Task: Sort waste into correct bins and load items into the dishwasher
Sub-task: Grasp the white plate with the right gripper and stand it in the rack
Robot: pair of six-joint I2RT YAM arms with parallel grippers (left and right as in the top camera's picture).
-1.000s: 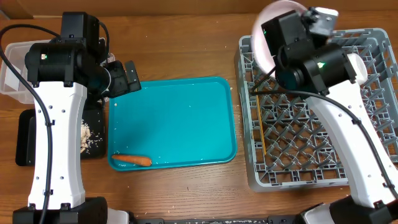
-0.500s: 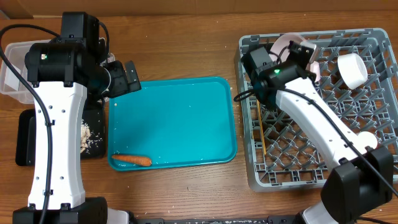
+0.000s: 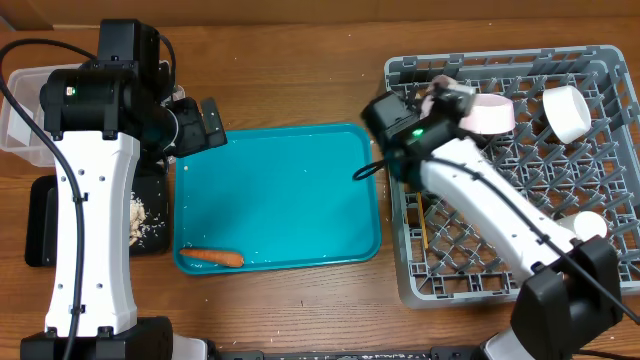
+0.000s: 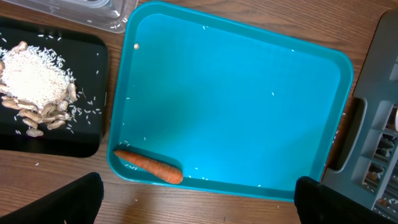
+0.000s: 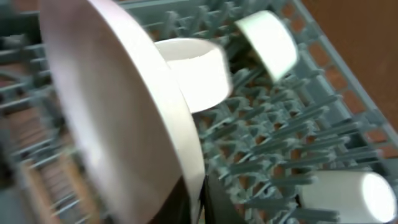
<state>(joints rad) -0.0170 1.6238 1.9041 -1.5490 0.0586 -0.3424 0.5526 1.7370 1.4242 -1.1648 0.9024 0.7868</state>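
The round white plate (image 5: pixel 118 106) stands on edge among the pegs at the back left of the grey dishwasher rack (image 3: pixel 520 270). My right gripper (image 5: pixel 200 193) is shut on its rim, one dark finger on each side; in the overhead view the gripper (image 3: pixel 445 100) sits beside the plate (image 3: pixel 485 110). A small white bowl (image 5: pixel 193 71) lies just right of the plate. A white cup (image 3: pixel 563 112) and another white bowl (image 3: pixel 588 225) rest in the rack. Chopsticks (image 3: pixel 423 225) lie on its floor. My left gripper (image 4: pixel 199 205) hangs open over the teal tray's back-left corner.
The teal tray (image 4: pixel 236 93) holds only a carrot and stray rice grains. A black tray (image 4: pixel 74 140) with rice and brown bits (image 4: pixel 34 78) lies left of it. The clear tub (image 3: pixel 20 115) stands at the back left. The rack's corner (image 4: pixel 379 124) is right of the tray.
The right arm has brought the plate down from above the rack's back-left corner to stand among the pegs, and its wrist has swung left. The left arm has not moved.
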